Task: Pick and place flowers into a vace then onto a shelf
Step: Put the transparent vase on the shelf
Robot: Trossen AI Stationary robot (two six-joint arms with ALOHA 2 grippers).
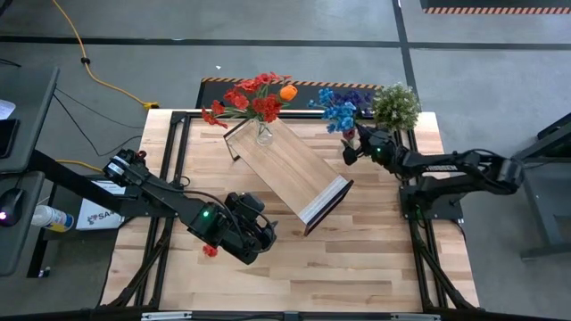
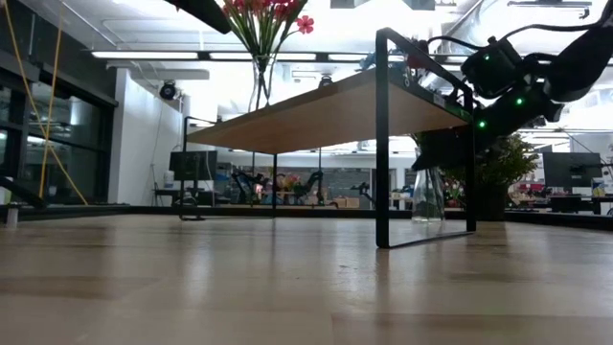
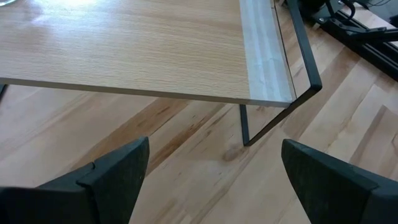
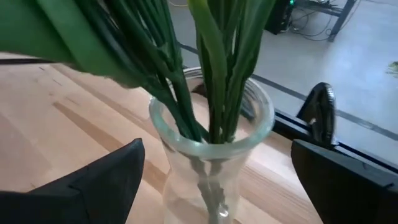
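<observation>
The right gripper point(image 4: 214, 180) stands wide open and empty, its fingers either side of a clear glass vase point(image 4: 211, 155) holding the blue flowers point(image 1: 339, 111) at the table's far right, beside a bushy potted plant point(image 1: 396, 104). To grip well, it should close squarely on the glass below the rim, clear of the stems, and lift straight up so the vase stays upright. The shelf point(image 1: 290, 169) lies diagonally, its long axis running from far left to near right, white strip at the near-right end. A second vase of red flowers point(image 1: 254, 98) already stands on its far end. The left gripper point(image 3: 211, 174), likewise fully open and empty, waits near the shelf's near-right end.
</observation>
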